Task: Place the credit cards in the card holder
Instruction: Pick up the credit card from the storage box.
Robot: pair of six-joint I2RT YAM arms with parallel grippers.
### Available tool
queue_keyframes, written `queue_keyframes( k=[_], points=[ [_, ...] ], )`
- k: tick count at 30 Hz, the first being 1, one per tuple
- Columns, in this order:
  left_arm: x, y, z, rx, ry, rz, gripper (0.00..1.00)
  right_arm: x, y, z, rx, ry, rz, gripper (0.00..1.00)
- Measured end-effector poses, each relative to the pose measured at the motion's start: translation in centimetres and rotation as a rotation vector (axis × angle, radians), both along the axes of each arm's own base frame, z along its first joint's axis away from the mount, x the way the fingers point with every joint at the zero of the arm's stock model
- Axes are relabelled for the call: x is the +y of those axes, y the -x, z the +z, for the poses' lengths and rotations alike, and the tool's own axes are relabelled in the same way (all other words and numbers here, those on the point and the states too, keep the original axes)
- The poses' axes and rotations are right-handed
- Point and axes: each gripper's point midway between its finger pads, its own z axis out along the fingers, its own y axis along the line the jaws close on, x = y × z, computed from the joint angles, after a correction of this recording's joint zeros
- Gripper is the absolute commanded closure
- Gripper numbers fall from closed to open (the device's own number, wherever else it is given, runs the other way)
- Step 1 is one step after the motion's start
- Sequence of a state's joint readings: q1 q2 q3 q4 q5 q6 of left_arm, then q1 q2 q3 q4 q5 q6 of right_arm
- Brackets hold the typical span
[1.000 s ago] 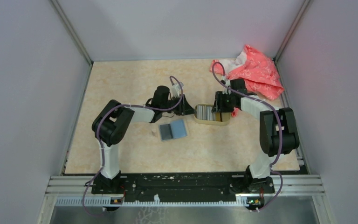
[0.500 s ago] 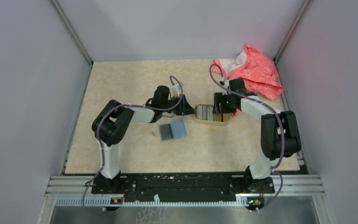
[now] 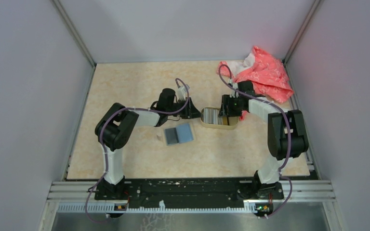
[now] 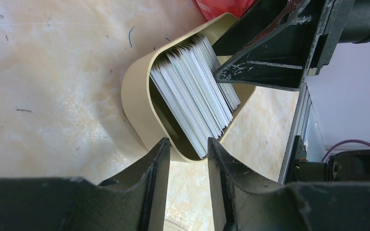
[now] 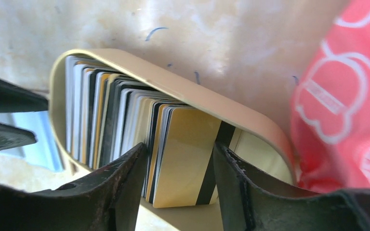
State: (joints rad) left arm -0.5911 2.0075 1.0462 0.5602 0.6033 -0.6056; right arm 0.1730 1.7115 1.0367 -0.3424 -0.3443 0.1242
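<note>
1. Table (image 3: 125, 96): pale marbled top carrying everything below.
2. Red patterned cloth (image 3: 265, 72): lies crumpled just behind and outboard of the right gripper (image 5: 180, 147).
3. Oval tan dish (image 3: 219, 127): sits between the two grippers. Its long axis runs from one gripper to the other. One rounded end lies at the fingertips of the left gripper (image 4: 187, 144).
4. Flat blue-grey two-panel piece (image 3: 178, 134): lies flat on the table below the left gripper's wrist, toward the arm bases and apart from the dish. Whether it is the card holder cannot be told.
5. Credit cards (image 4: 192, 91): stand on edge inside the dish, packed face to face along its long axis, with broad faces turned toward the grippers.
6. Gold card (image 5: 183, 159): the end card nearest the right gripper. Its dark stripe runs parallel to that gripper's fingers.

Gripper state:
- Left: jaws partly apart, just short of the dish end. They do not clamp the dish.
- Right: jaws partly apart, reaching down over the gold card and its neighbours. Whether they grasp a card cannot be told.
</note>
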Motion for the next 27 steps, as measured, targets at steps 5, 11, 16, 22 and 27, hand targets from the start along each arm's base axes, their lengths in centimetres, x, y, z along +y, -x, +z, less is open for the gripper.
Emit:
queue_keyframes(
  k=[5,11,16,22,27],
  points=[
    [0.0,0.0,0.0,0.001,-0.001,0.001,0.60,1.2,0.3,0.6,0.013,-0.078,0.022,0.49],
    [0.3,-0.2,-0.2,-0.003,-0.022,0.014,0.59,1.1,0.5,0.5,0.030,-0.099,0.012,0.50],
    [0.5,-0.3,1.5,-0.030,-0.045,0.050,0.60,0.9,0.4,0.4,0.044,-0.120,0.004,0.51],
    [-0.7,-0.6,4.3,-0.065,-0.083,0.103,0.62,0.9,0.4,0.3,0.047,-0.130,0.006,0.51],
    [-1.6,-1.0,4.6,-0.061,-0.162,0.160,0.58,0.9,0.4,0.4,0.046,-0.131,0.006,0.51]
  ],
)
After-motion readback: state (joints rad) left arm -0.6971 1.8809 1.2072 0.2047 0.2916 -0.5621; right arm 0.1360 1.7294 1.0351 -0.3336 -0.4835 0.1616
